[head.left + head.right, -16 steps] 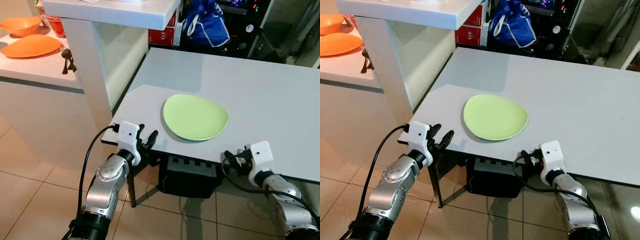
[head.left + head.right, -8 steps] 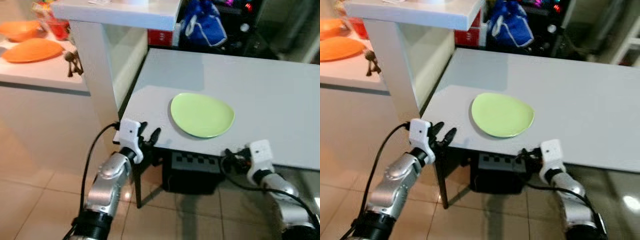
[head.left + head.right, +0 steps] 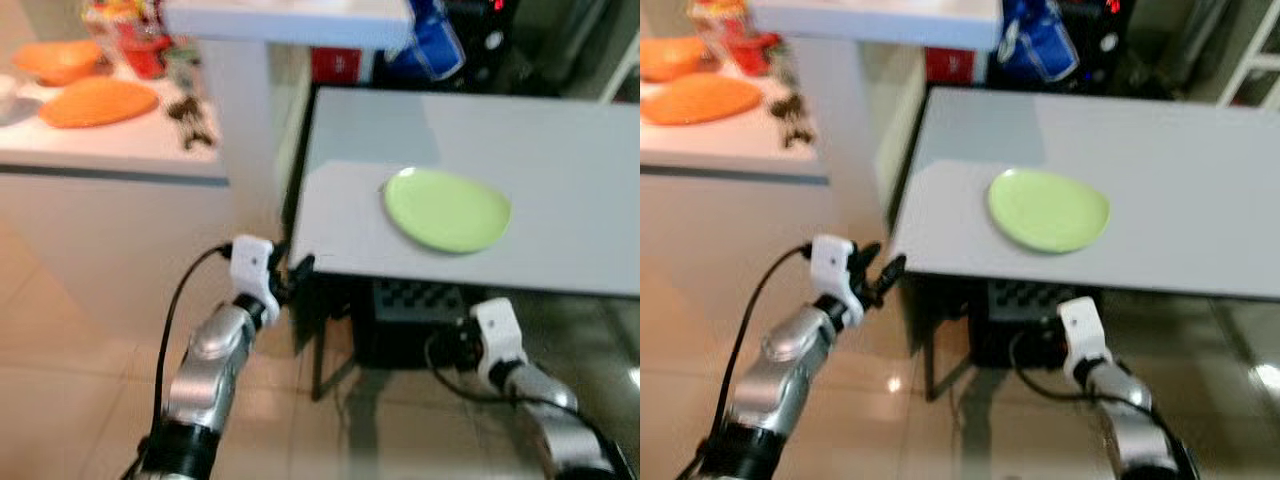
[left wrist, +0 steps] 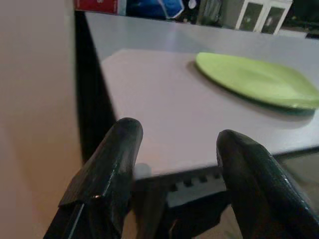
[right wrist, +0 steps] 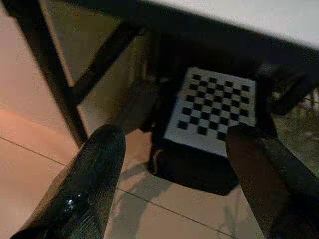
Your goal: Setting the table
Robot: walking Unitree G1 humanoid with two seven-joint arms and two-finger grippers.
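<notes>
A light green plate (image 3: pixel 446 208) lies on the grey table (image 3: pixel 560 150), a little in from its front left corner; the left wrist view shows the plate (image 4: pixel 256 79) too. My left gripper (image 3: pixel 290 276) is open and empty, held just off the table's front left corner, slightly above the tabletop's level. In the left wrist view its fingers (image 4: pixel 107 174) frame that corner. My right gripper (image 3: pixel 1040 345) hangs low in front of the table, under its front edge, open and empty. On the white counter at the left lie an orange plate (image 3: pixel 98 100), an orange bowl (image 3: pixel 62 58) and dark cutlery (image 3: pixel 192 116).
A white counter (image 3: pixel 110 160) with a tall white post (image 3: pixel 245 120) stands left of the table. A black box with a checkerboard face (image 5: pixel 212 107) sits under the table between dark legs. Blue bag (image 3: pixel 1040 45) and red box behind. Tiled floor in front is open.
The camera has backed off and turned left, so the table and plate sit further right and smaller. Both grippers stay open and empty; the right one is lower under the table edge.
</notes>
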